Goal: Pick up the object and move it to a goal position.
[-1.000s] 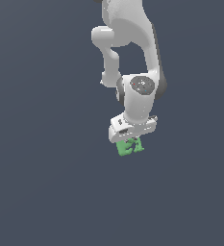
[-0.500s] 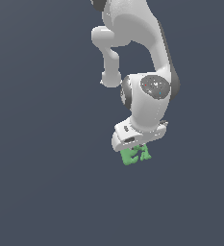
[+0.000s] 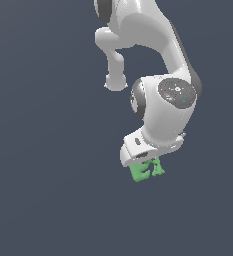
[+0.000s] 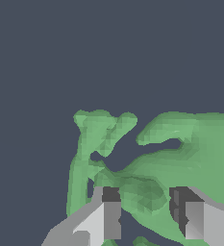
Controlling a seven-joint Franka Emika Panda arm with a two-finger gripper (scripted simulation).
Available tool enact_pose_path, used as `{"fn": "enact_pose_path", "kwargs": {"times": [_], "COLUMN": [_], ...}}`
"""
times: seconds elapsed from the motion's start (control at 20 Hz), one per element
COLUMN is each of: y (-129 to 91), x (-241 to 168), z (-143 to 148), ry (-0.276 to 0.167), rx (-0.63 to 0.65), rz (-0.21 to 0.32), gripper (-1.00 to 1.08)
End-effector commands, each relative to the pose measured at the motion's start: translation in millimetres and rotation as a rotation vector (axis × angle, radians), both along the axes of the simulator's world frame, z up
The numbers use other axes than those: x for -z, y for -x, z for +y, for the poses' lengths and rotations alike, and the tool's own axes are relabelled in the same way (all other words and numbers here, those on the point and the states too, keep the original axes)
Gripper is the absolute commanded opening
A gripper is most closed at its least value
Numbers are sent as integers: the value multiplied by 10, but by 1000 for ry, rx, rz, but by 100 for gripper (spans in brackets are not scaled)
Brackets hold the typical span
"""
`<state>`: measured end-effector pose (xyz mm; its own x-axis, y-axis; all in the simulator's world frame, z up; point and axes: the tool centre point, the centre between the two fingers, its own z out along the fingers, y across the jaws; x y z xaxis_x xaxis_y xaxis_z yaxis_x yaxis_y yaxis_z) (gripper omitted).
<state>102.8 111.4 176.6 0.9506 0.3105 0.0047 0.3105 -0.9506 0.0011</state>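
Note:
The object is a small bright green blocky piece of irregular shape with dark notches. It hangs just under the white hand of my arm in the exterior view. My gripper is shut on it; the fingers are mostly hidden by the hand there. In the wrist view the green object fills much of the picture, and my gripper has a grey fingertip on one side of it and another on the other side. No goal marker shows.
The white arm reaches down from the top of the exterior view. Everything around it is a plain dark grey-blue background with no other objects or edges.
My arm has moved towards the exterior view's right and a little lower in the picture, carrying the green object with it. The grip has not changed.

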Motion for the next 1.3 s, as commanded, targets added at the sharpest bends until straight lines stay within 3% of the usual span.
{"fn": "enact_pose_path", "kwargs": {"times": [0.0, 0.5, 1.25], "y": [-88, -287, -347], "x": [-55, -165, -253], "z": [22, 73, 122], "ry": [0, 0, 0], "rx": [0, -1, -1], "rz": [1, 4, 4], "gripper": [-100, -100, -100]}}
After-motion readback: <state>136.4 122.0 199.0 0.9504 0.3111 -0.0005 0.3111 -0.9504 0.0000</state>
